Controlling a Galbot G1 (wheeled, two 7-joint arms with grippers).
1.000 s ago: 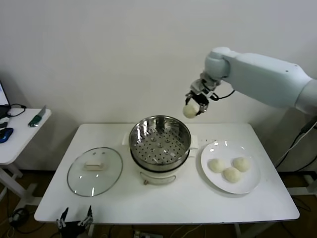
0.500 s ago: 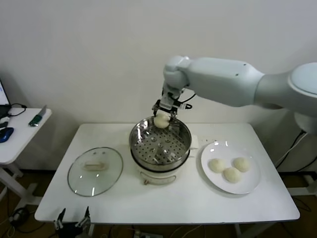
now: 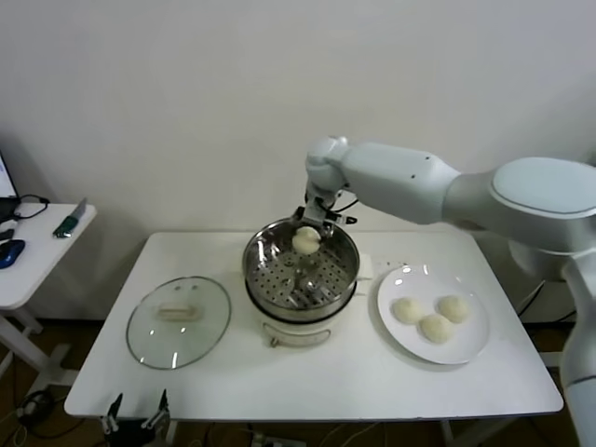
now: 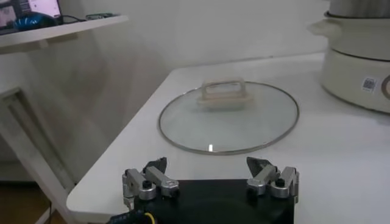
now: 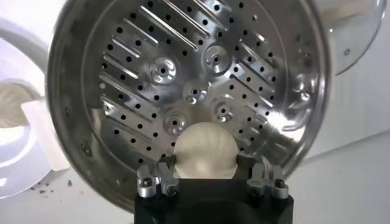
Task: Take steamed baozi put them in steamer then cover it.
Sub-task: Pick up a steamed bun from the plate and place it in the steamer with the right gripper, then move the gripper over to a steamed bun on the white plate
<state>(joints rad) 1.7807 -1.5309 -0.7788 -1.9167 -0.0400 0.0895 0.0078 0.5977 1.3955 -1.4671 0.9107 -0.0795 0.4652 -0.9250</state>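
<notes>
My right pincer (image 3: 308, 230) hangs just above the far side of the steamer (image 3: 300, 270), closed around one steamed baozi (image 3: 306, 239), a smooth cream-white bun. From the right wrist, the bun (image 5: 205, 151) sits between the two jaws, directly over the steamer's perforated metal floor (image 5: 183, 85), which holds nothing yet. The bun is held in the air, not resting on the floor.

The steamer is a shiny steel basket on a cream-white pot base, standing in the middle of the white surface (image 3: 317, 382). To its right lies a flat white plate (image 3: 466, 349) carrying the three other baozi (image 3: 431, 319), close together and untouched. To the steamer's left, the cover (image 3: 178, 320), a clear glass lid with a cream-white handle, lies flat on the surface, well apart from the basket.

My left pincer (image 4: 210, 179) waits low at the near left edge of the surface, jaws wide and holding nothing, with the cover (image 4: 229, 115) just beyond it.

By my judgement the task is at an early stage: the first bun is about to be set down, three more must follow, and the cover has yet to go on.
</notes>
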